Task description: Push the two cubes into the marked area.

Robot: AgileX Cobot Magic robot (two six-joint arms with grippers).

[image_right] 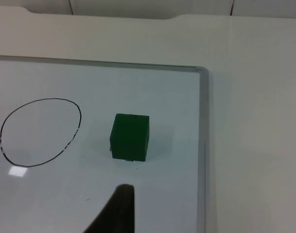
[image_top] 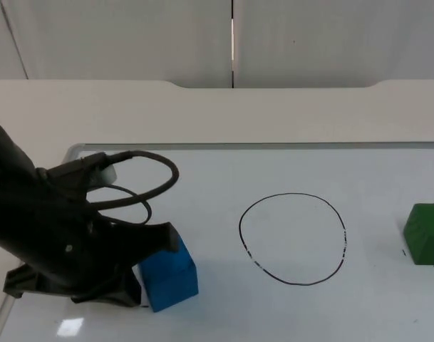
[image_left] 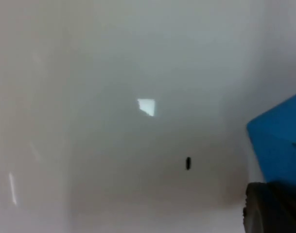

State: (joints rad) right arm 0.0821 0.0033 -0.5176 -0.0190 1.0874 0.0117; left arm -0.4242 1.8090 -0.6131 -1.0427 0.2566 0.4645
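Observation:
A blue cube (image_top: 170, 274) sits on the whiteboard near its front left, left of the black hand-drawn circle (image_top: 293, 239). My left gripper (image_top: 140, 276) is low at the cube's left side, pressed up against it; the blue cube (image_left: 280, 141) looms close in the left wrist view. A green cube (image_top: 425, 234) rests at the far right, right of the circle. In the right wrist view the green cube (image_right: 130, 137) lies between the circle (image_right: 41, 131) and the board's edge, with my right gripper (image_right: 116, 211) some way back from it.
The whiteboard's metal frame (image_top: 74, 151) runs along its far and left sides, and its right side (image_right: 202, 121) passes close to the green cube. Beyond it lies the cream table top and the grey partition wall (image_top: 131, 35).

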